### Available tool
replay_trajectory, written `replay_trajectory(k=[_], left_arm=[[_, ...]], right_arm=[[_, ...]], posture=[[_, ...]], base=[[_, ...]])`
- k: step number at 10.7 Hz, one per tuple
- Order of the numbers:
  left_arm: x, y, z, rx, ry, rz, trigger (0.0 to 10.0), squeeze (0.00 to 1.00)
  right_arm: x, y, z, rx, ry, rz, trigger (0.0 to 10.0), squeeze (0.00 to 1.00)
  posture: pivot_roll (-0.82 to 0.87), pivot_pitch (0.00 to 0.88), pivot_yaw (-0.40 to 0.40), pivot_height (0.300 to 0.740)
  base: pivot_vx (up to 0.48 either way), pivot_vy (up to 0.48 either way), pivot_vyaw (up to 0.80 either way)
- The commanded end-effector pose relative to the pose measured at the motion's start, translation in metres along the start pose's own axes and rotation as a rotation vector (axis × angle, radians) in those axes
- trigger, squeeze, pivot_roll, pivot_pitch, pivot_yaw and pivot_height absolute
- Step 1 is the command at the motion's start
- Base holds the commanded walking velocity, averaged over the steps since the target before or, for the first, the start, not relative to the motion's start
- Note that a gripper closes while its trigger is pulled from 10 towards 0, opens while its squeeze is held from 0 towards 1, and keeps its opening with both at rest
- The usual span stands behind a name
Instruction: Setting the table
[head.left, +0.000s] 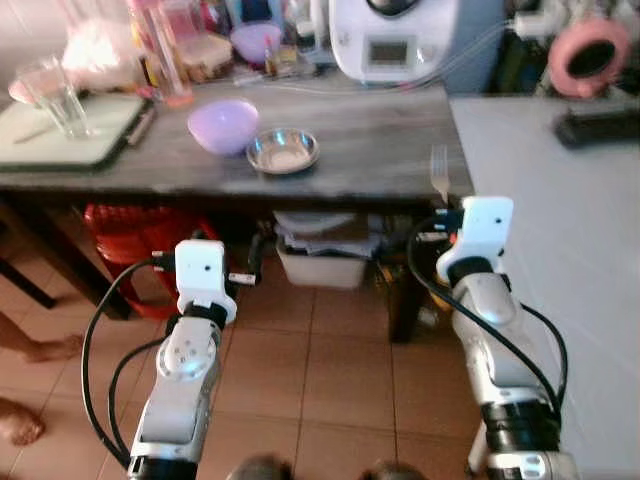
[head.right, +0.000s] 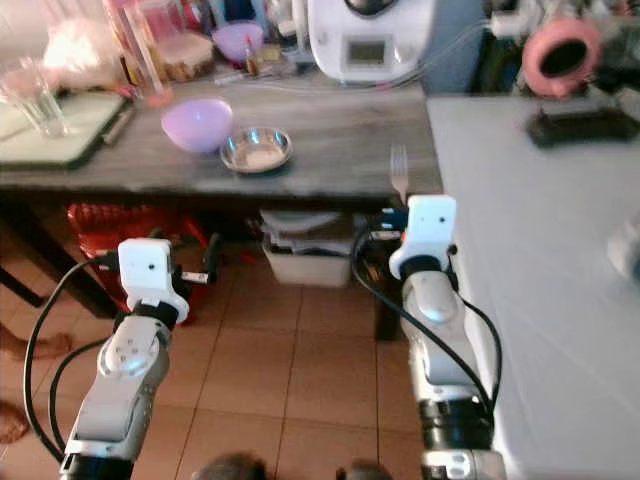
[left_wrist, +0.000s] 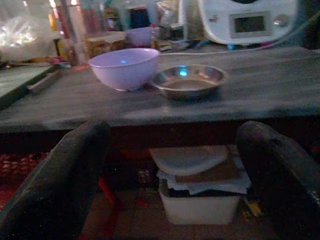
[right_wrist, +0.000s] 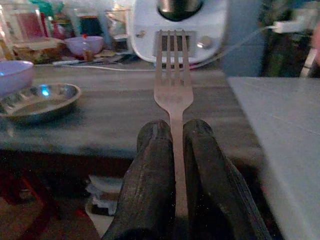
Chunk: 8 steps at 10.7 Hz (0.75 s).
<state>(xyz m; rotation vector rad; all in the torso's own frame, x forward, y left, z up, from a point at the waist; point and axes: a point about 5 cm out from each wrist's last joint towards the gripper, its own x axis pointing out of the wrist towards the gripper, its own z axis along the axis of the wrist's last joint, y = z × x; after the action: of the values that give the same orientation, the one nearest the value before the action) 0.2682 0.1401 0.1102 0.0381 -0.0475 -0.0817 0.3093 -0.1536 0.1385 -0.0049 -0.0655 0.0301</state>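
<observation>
My right gripper (right_wrist: 174, 131) is shut on the handle of a metal fork (right_wrist: 173, 75). The fork (head.left: 439, 171) points forward, just in front of the dark wooden table's (head.left: 390, 135) near edge at its right end. A purple bowl (head.left: 223, 126) and a shallow steel plate (head.left: 284, 150) stand side by side on that table. My left gripper (left_wrist: 172, 150) is open and holds nothing. It is at about table height, in front of the bowl (left_wrist: 125, 66) and plate (left_wrist: 189, 81).
A white table (head.left: 560, 260) adjoins on the right. At the back stand a white kitchen machine (head.left: 395, 35), jars, and a tray (head.left: 70, 135) with a glass (head.left: 58, 95). A red crate (head.left: 130, 235) and white bin (head.left: 325, 258) sit underneath. A person's foot (head.left: 40, 350) is at left.
</observation>
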Motion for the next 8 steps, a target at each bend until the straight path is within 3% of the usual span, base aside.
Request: replay_trajectory(k=[1,8], left_arm=[[0.0,0.007,0.001,0.017,0.0,0.011,10.0,0.0],[-0.002,0.003,0.001,0.009,0.005,0.001,10.0,0.0]], right_arm=[[0.002,0.01,0.006,0.011,-0.026,0.032,0.0,0.0],[0.004,-0.002,0.004,-0.006,-0.021,-0.067,0.0,0.0]], posture=[[0.03,0.049,0.06,0.74],[0.03,0.058,0.068,0.74]], base=[[0.439,0.0,0.0],[0.388,0.279,0.0]])
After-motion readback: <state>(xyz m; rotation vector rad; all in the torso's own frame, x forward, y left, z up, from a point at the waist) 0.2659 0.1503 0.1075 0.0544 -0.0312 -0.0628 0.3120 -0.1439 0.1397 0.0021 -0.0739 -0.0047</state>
